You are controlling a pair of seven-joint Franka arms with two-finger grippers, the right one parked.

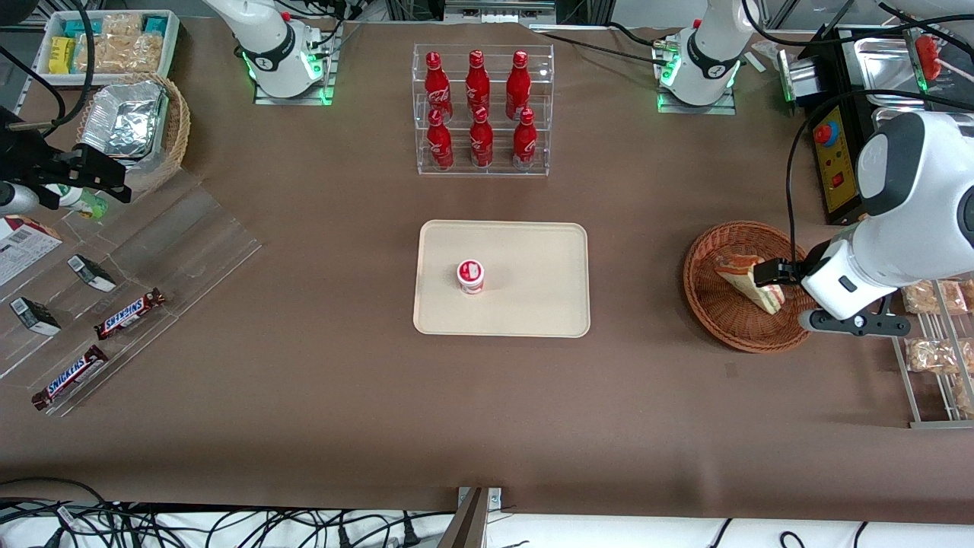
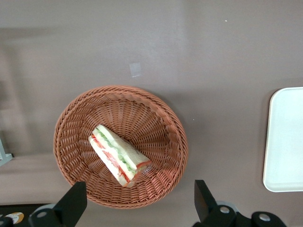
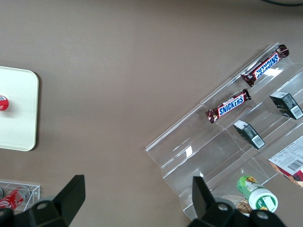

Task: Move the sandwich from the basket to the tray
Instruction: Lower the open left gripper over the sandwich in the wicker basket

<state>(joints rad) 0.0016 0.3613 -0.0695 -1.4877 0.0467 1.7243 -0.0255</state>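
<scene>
A: Sandwich (image 1: pixel 749 280): a clear-wrapped wedge lying in the round woven wicker basket (image 1: pixel 715 308), right of centre in the front view.

B: Surface?

A: Matte brown table covering (image 1: pixel 304 365), smooth. The flat cream tray (image 1: pixel 533 304) with rounded corners sits mid-frame, a small red-lidded cup (image 1: pixel 471 275) on it.

B: Gripper?

A: The gripper (image 2: pixel 137 201) hovers over the basket, fingers (image 2: pixel 73 201) spread wide, holding nothing.

The working arm reaches in from the working arm's end of the table, its white wrist held high. The gripper (image 1: pixel 772 272) points toward nine o'clock in the front view, its two dark fingers (image 2: pixel 73 203) spread wide apart, holding nothing between them.
</scene>
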